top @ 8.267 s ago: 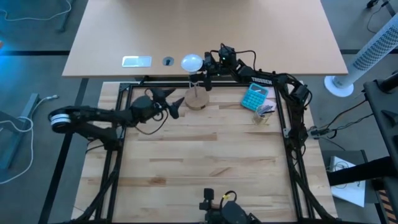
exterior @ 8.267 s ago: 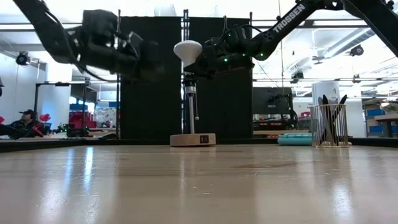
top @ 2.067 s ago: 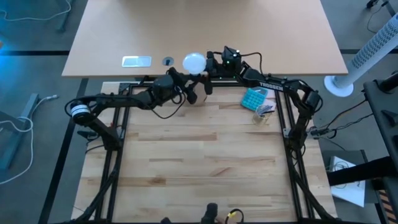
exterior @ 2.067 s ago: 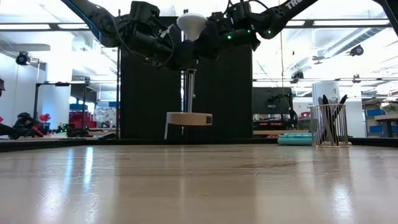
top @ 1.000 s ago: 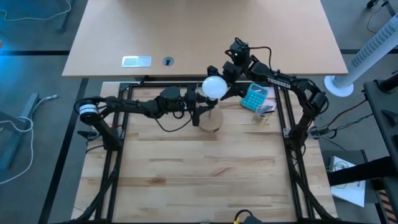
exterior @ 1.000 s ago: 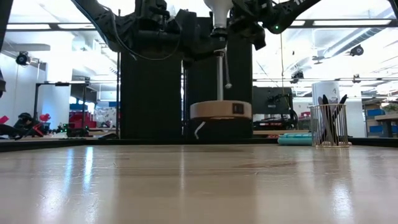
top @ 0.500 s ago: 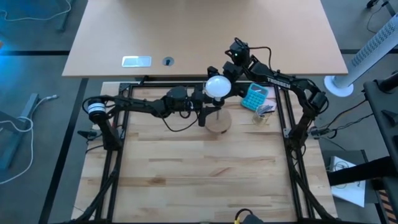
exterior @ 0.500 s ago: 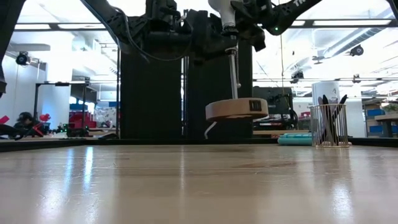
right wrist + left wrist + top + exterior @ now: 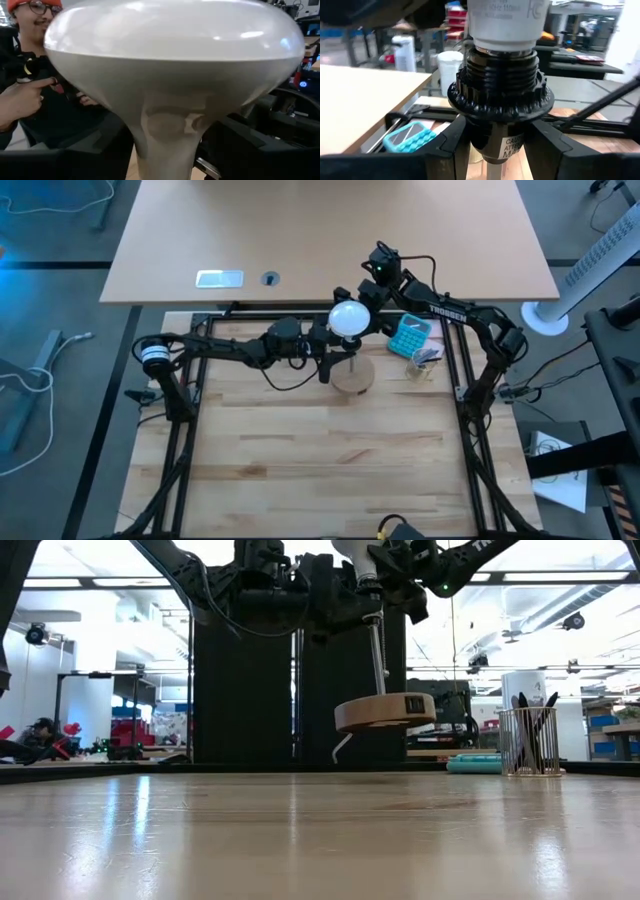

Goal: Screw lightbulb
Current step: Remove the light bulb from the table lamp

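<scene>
Overhead view, left to right. The left arm (image 9: pixel 215 348) is extended from the left side of the frame toward the centre. The left gripper (image 9: pixel 322 358) is seen closed around the black socket (image 9: pixel 501 95) of a lamp stand; in the left wrist view the two fingers (image 9: pixel 445 142) are pressed against the socket's lower body on either side.

At the centre of the frame, the lightbulb (image 9: pixel 348 319) is seated in the top of that socket, its white globe facing the camera. The round wooden base (image 9: pixel 350 375) is shown just below the bulb. In the table-level view the wooden base (image 9: pixel 385 712) is seen lifted clear of the table (image 9: pixel 320 840) and tilted, hanging from a thin metal rod (image 9: pixel 378 655) in the upper middle of the frame.

The right gripper (image 9: pixel 366 298) is placed at the bulb's upper-right edge, and the right arm (image 9: pixel 450 315) runs off to the right. Whether its fingers are apart or clamped on the globe cannot be told.

To the right of centre, a teal calculator (image 9: pixel 408 335) and a wire pen holder (image 9: pixel 528 740) are seen.

In the right wrist view, a person (image 9: pixel 30 75) appears behind the bulb at the left of the frame.
</scene>
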